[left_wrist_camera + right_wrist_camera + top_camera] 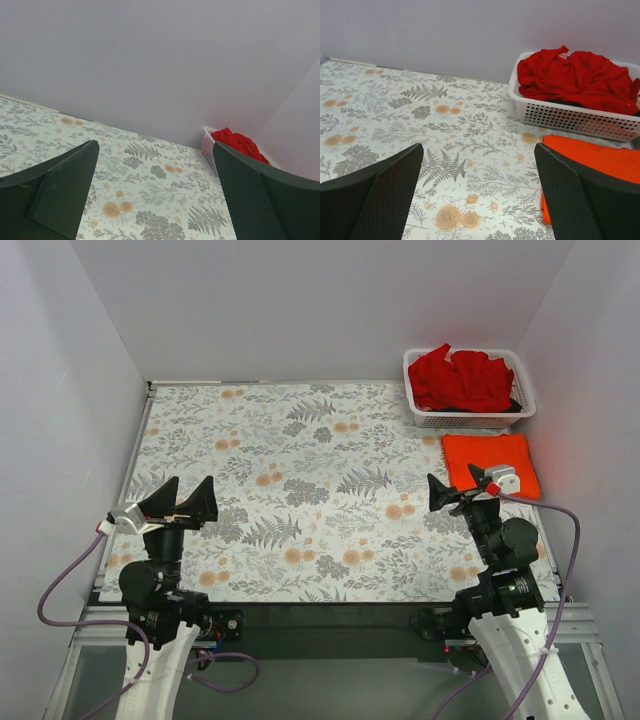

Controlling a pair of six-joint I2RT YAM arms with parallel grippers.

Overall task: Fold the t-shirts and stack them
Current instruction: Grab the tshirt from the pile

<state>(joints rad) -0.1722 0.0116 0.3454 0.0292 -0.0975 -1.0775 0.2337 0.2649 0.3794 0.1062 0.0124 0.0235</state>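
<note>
A crumpled bright red t-shirt (460, 378) fills the white lattice basket (472, 420) at the back right; it shows in the right wrist view (572, 79) and the left wrist view (240, 142) too. A strip of black cloth (515, 405) shows under it. A folded orange t-shirt (490, 462) lies flat in front of the basket, also in the right wrist view (600, 162). My left gripper (183, 502) is open and empty at the near left. My right gripper (452, 490) is open and empty, just left of the orange shirt. No pink shirt is in view.
The floral table cloth (300, 490) covers the table. White walls close in the back and both sides. The basket (570, 117) stands against the back right corner. Purple cables hang beside both arm bases at the near edge.
</note>
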